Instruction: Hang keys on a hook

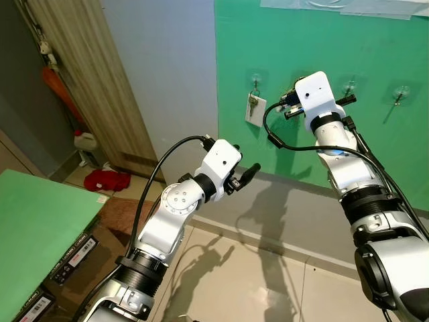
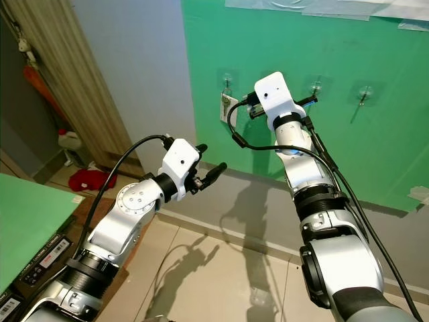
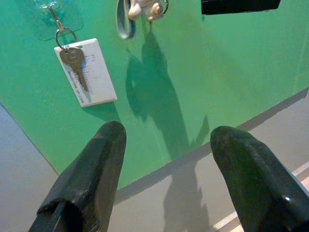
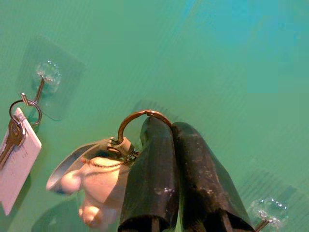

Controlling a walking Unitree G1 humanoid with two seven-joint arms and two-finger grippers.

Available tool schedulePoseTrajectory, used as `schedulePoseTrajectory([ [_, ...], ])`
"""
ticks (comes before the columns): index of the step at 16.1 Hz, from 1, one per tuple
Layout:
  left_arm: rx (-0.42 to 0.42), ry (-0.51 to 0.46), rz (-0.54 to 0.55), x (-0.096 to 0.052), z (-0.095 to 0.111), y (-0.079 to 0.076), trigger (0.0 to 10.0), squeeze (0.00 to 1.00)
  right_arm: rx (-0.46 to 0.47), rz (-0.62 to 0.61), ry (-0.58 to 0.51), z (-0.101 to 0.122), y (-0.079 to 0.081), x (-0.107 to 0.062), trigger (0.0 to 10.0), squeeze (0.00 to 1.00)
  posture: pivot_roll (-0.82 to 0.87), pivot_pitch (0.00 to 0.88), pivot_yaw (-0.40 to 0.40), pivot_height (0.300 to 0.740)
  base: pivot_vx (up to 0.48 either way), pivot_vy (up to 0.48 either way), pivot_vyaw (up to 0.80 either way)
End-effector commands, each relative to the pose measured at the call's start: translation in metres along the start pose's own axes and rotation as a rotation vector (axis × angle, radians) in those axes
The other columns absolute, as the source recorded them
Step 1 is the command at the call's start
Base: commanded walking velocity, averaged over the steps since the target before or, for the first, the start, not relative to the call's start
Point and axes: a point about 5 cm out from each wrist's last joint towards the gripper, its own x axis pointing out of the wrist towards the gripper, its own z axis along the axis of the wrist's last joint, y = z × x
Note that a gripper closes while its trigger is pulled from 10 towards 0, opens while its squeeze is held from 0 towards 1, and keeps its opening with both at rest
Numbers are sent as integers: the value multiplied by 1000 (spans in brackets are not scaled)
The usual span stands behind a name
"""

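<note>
Here, right claw [image 4: 166, 126] pinches key ring [image 4: 140, 117] against green wall [image 4: 231, 63].

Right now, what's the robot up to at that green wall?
The right gripper is raised to the green wall, its fingers shut on the metal ring of a keyring with a pale figurine charm, not yet on a hook. A silver key with a white tag already hangs from the clear hook alongside. The left gripper hovers open lower down.
</note>
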Motion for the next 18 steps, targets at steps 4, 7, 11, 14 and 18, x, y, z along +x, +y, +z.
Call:
schedulePoseTrajectory([
  [4, 14, 2, -1, -1, 2, 1, 10000, 0, 98, 13, 32, -1, 2, 2, 0, 0, -67, 0, 75, 740, 0, 0, 0],
  [7, 16, 3, -5, 0, 2, 1, 10000, 0, 113, 20, 51, -4, 4, 1, 0, 0, -69, 0, 78, 740, 0, 0, 0],
  [11, 17, 5, -9, 0, 2, 0, 10000, 0, 170, 24, 79, -7, 4, 1, 0, 0, -69, 0, 77, 740, 0, 0, 0],
  [14, 17, 7, -13, 0, 2, 0, 10000, 0, 228, 36, 110, -10, 5, 1, 0, 0, -71, 0, 77, 740, 0, 0, 0],
  [18, 14, 8, -20, 0, 2, -1, 10000, 0, 299, 48, 166, -17, 7, -1, 0, 0, -74, 0, 77, 740, 0, 0, 0],
])
